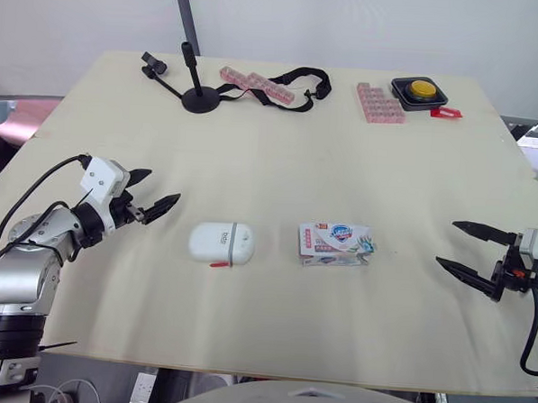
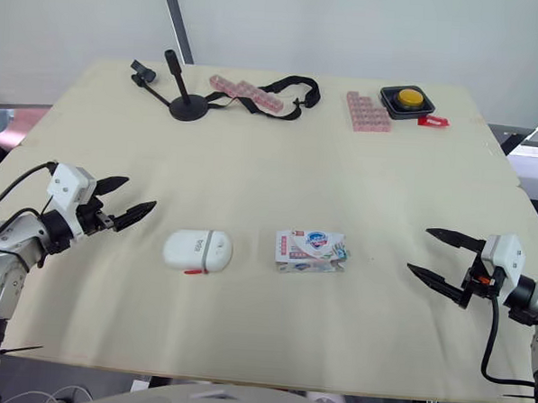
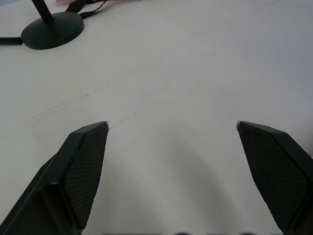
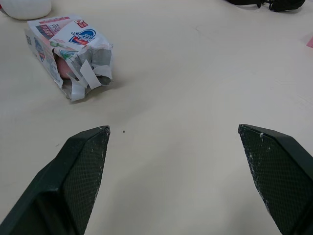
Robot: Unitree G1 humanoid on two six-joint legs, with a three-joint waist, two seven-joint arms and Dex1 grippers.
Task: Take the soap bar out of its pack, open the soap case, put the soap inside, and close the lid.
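Soap pack (image 1: 335,245) lies flat near the middle of the table (image 1: 281,148), towards the near edge. White soap case (image 1: 221,243) lies just to its left, apart from it, lid down.

Left gripper (image 1: 161,185) sits left of the case, fingers spread wide, holding nothing. Right gripper (image 1: 446,242) sits well apart to the right of the pack, likewise spread wide and empty. Neither touches any task item.

Handling, as judged:
- The pack looks like thin printed card: light, easily crushed, and likely to skid on the bare board if pushed. One pincer should pin the intact left end across its short sides while the other works at the torn right end.
- The bar (image 4: 61,66) is probably hard and smooth, so somewhat slippery; take it across its narrow width.
- The case looks like rigid, rounded plastic and will likely slide or turn under a one-sided push. A small red tab (image 1: 219,264) on its near edge appears to be the catch, though this cannot be confirmed.

Differences between views:
- The right wrist view shows the pack's right end ripped open, loose strips hanging, with pink soap visible inside. From the head views that end reads merely as ragged.
- The left wrist view shows bare board and the base of a black stand (image 3: 51,29).
- The head views alone give the whole layout, including the yellow button (image 1: 421,88) at the far right.
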